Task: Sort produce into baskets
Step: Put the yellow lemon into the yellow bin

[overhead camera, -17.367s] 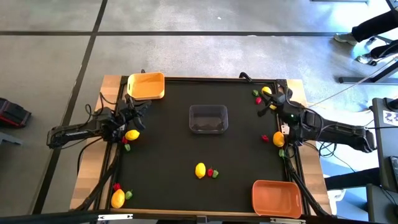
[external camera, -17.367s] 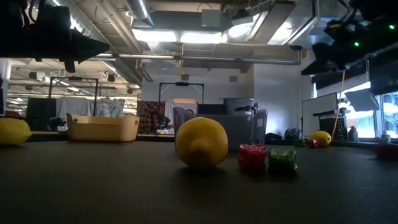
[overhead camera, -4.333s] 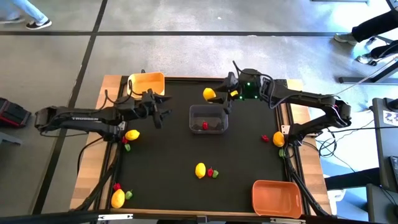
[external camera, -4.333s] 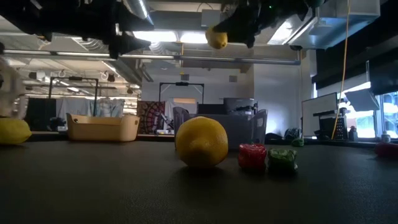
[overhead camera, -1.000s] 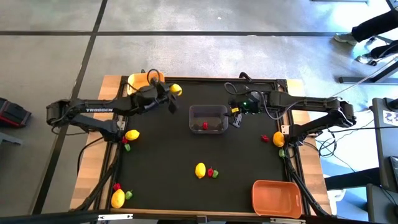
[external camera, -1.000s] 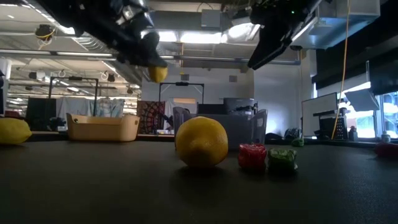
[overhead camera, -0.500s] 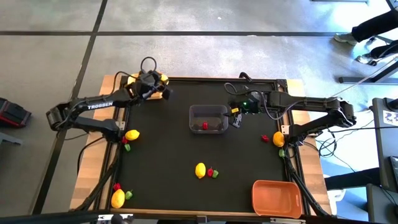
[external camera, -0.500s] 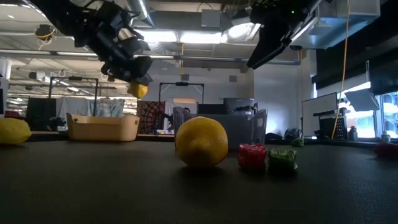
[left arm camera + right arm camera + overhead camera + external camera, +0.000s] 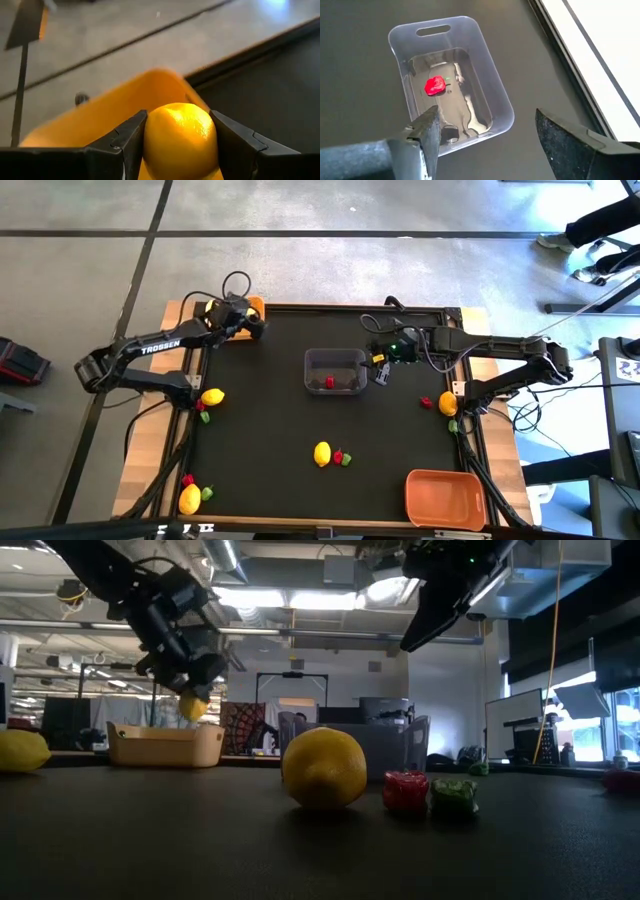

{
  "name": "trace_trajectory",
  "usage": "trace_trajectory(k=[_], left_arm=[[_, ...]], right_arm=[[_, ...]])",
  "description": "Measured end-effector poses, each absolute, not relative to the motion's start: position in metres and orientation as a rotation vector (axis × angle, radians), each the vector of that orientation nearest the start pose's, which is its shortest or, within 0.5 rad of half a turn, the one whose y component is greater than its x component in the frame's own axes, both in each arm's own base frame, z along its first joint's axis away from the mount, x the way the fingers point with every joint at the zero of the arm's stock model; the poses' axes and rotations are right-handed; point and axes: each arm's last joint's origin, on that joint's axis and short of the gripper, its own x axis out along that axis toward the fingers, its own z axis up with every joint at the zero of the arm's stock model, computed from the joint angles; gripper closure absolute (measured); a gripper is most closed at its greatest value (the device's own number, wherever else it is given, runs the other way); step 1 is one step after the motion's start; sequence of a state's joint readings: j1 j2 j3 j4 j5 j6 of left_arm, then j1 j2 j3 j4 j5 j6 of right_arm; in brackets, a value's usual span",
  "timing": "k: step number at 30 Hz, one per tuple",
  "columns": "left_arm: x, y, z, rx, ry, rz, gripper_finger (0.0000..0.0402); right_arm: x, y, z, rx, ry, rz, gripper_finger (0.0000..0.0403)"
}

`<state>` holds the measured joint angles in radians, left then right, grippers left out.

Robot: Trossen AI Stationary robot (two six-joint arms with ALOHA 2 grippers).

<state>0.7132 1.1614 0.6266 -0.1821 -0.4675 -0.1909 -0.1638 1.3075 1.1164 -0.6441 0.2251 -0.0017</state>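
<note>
- At the far left corner of the tabletop (image 9: 270, 410), the left gripper (image 9: 244, 320) hangs over the yellow basket (image 9: 100, 110), its jaws clamped on a lemon (image 9: 180, 137).
- On the low view that lemon (image 9: 193, 706) sits just above the basket's rim.
- Along the left edge, a second lemon (image 9: 212, 396) lies with small red and green pieces touching it; a third lemon (image 9: 190, 499) rests at the near left corner, also with red and green bits beside it.
- Near the middle, a fourth lemon (image 9: 322, 453) lies with a red piece (image 9: 338, 456) and a green piece (image 9: 347, 461) just to its right.
- Farther back at centre stands the clear basket (image 9: 335, 371), holding one red piece (image 9: 435, 85).
- Just right of it, the right gripper (image 9: 381, 370) hovers with jaws spread wide, grasping nothing.
- By the right edge, another lemon (image 9: 447, 404) lies with a red piece at its left.
- The orange basket (image 9: 445, 498) sits at the near right corner.
</note>
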Motion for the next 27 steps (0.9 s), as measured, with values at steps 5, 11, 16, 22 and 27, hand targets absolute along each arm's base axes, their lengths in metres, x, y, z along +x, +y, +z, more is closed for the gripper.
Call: trace_trajectory(k=[5, 11, 16, 22, 27], left_arm=[[0.153, 0.162, 0.2, -0.27, 0.675, 1.232, 0.0207], [0.139, 0.176, 0.199, -0.296, 0.64, 1.315, 0.0207], [0.138, 0.191, 0.188, -0.347, 0.636, 1.298, 0.0207], [0.14, 0.208, 0.161, -0.375, 0.708, 1.32, 0.0208], [0.145, 0.217, 0.152, -0.378, 0.7, 1.321, 0.0204]], right_arm=[[0.262, -0.05, 0.299, -0.027, 0.848, -0.365, 0.0139], [0.264, -0.05, 0.3, -0.008, 0.828, -0.375, 0.0139], [0.263, -0.05, 0.3, -0.008, 0.829, -0.375, 0.0139], [0.263, -0.05, 0.3, -0.009, 0.83, -0.375, 0.0139], [0.263, -0.05, 0.3, -0.009, 0.831, -0.374, 0.0139]])
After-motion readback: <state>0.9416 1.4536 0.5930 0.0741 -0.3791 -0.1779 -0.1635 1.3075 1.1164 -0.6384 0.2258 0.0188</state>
